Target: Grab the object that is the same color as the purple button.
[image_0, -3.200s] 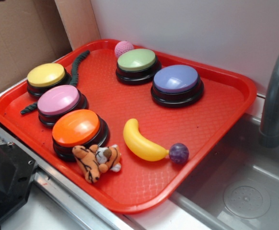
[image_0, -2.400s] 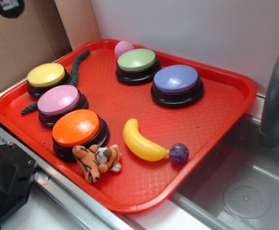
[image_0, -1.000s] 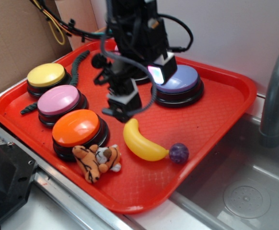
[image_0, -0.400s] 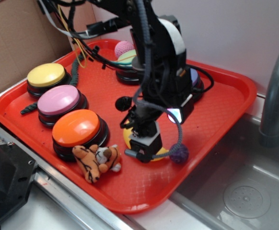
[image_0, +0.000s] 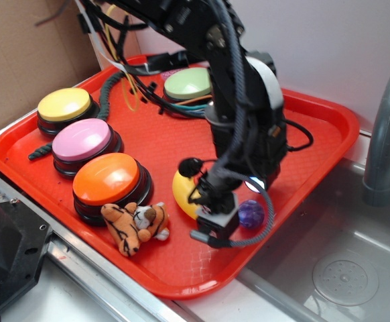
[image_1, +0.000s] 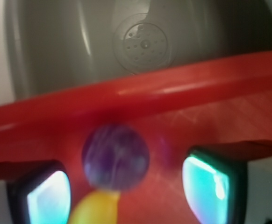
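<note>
The small, mottled dark purple ball (image_1: 115,157) lies on the red plastic tray (image_1: 140,88), touching the yellow toy banana (image_1: 95,207) at its 6 o'clock. The black claw (image_1: 126,186) stands wide open and empty, with the ball between its fingers (image_1: 42,196), nearer the 9 o'clock one.

You see the ball (image_0: 252,213) on the tray (image_0: 315,144), right of the banana (image_0: 183,193); the sink (image_0: 342,268) lies beyond the tray's rim.

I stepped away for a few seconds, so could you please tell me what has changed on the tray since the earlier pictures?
The arm came in from the back of the tray and travelled forward past the buttons; its gripper now hangs low beside the banana, and the wrist view shows open fingers either side of the purple ball. Nothing is gripped yet. The ball, banana, tiger toy and buttons lie where they were.
</note>
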`<state>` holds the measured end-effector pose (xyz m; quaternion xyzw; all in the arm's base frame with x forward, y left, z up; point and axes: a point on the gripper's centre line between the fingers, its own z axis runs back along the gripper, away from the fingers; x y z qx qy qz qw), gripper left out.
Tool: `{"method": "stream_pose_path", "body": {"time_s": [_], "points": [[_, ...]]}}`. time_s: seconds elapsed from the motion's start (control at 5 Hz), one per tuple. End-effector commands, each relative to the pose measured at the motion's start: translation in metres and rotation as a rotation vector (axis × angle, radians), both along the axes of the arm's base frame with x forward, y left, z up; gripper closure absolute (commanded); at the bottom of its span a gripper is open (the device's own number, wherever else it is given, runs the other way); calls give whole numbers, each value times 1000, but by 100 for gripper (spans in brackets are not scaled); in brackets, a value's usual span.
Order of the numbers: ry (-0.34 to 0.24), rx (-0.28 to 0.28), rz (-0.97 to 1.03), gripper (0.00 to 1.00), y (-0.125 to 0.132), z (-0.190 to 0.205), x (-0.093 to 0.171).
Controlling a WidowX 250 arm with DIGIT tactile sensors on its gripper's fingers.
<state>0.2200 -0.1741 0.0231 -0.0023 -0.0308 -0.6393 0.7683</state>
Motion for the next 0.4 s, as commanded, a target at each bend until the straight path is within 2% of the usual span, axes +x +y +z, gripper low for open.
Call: {"method": "stream_pose_path", "body": {"time_s": [0.0,0.2], "points": [[-43,-50,-2,82,-17,6,-4],[-38,-89,12,100,-15,7,-4]]}}
